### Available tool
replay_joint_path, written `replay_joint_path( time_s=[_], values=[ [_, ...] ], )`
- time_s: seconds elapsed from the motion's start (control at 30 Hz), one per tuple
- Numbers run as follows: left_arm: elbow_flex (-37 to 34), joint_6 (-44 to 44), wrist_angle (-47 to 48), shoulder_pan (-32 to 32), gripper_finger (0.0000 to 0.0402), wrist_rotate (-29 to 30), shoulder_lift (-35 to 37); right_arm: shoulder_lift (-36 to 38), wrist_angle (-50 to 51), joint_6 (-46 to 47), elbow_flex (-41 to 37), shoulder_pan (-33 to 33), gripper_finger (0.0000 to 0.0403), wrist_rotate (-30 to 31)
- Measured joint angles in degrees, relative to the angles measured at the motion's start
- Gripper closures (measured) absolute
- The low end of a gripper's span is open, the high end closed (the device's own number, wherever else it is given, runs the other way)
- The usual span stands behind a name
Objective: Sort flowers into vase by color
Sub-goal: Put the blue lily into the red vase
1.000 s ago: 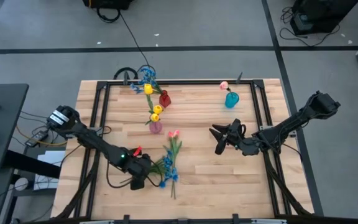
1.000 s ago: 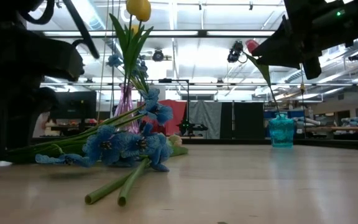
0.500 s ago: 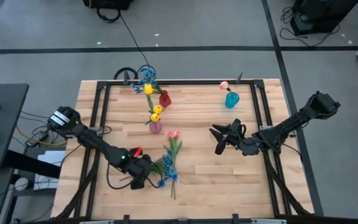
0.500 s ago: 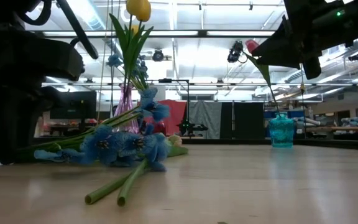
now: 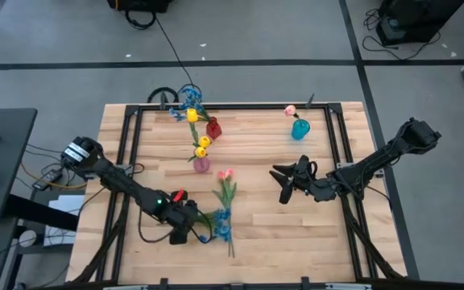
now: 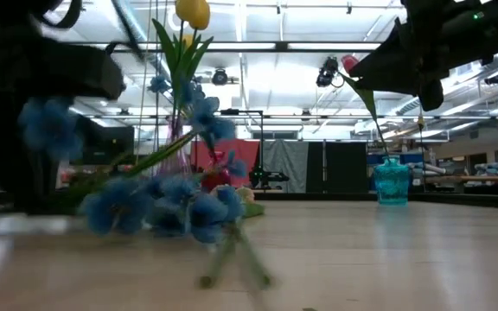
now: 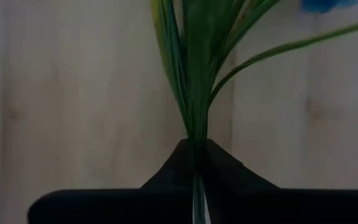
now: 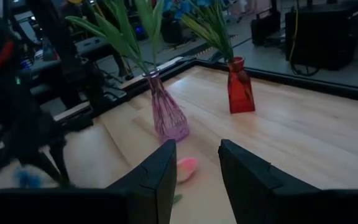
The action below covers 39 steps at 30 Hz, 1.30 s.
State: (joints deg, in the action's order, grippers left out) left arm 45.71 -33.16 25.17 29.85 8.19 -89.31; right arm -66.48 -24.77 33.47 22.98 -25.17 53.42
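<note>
Left gripper (image 5: 192, 228): you have it closed tight on the green stems of a blue spray (image 5: 221, 225), near the table's front edge, well in front of the pink vase (image 5: 202, 163). In the left wrist view those stems (image 7: 194, 93) run straight out from between the pinched jaws. A pink tulip (image 5: 226, 175) lies on the table (image 5: 272, 229) just right of and slightly in front of the pink vase, its stem reaching toward the blue spray. The pink vase holds yellow tulips (image 5: 203, 143). Behind it, the red vase (image 5: 213, 127) holds blue blossoms. The teal vase (image 5: 300, 129), far right of the pink vase, holds one pink bud. Right gripper (image 5: 284, 184): your jaws stand partly apart, holding nothing, well right of the pink vase.
</note>
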Motion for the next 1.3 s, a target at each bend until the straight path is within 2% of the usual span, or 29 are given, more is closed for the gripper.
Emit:
replay_joint_path(
  time_s=[0.1, 0.23, 0.47, 0.57, 0.77, 0.87, 0.97, 1.13, 1.3],
  values=[
    [0.1, 1.2, -0.2, -1.6, 0.0383, 0.8, 4.7, 0.0, 0.0, -0.2, 0.0, 0.0, 0.0268, 0.1],
    [1.0, 4.6, -0.9, -3.1, 0.0383, 6.3, 10.8, 0.0, 0.1, -0.3, 0.0, 0.0, 0.0268, -1.8],
    [1.2, 13.1, -13.6, -5.4, 0.0380, 11.8, 15.1, -1.0, -0.8, -0.2, 0.0, 0.0, 0.0268, -4.1],
    [1.2, 17.9, -21.1, -6.9, 0.0379, 11.7, 14.3, -4.2, -4.4, -1.5, 0.0, 0.0, 0.0268, -4.9],
    [1.2, 25.4, -28.7, -11.5, 0.0379, 11.6, 13.1, -10.3, -18.2, -12.5, 0.0, 0.1, 0.0268, -10.4],
    [1.2, 28.2, -34.4, -13.6, 0.0379, 9.4, 13.1, -13.0, -25.0, -16.8, 0.0, 0.4, 0.0268, -12.8],
    [1.2, 29.7, -38.3, -15.7, 0.0378, 6.1, 13.1, -15.6, -31.8, -20.5, 0.0, 1.1, 0.0268, -14.3],
    [1.2, 29.9, -42.5, -18.5, 0.0378, 4.1, 12.0, -21.2, -45.2, -26.6, 0.5, 2.2, 0.0268, -15.0],
    [1.2, 30.2, -50.3, -19.5, 0.0378, 1.6, 9.2, -27.0, -47.4, -29.3, 4.9, 3.5, 0.0268, -16.2]
  ],
)
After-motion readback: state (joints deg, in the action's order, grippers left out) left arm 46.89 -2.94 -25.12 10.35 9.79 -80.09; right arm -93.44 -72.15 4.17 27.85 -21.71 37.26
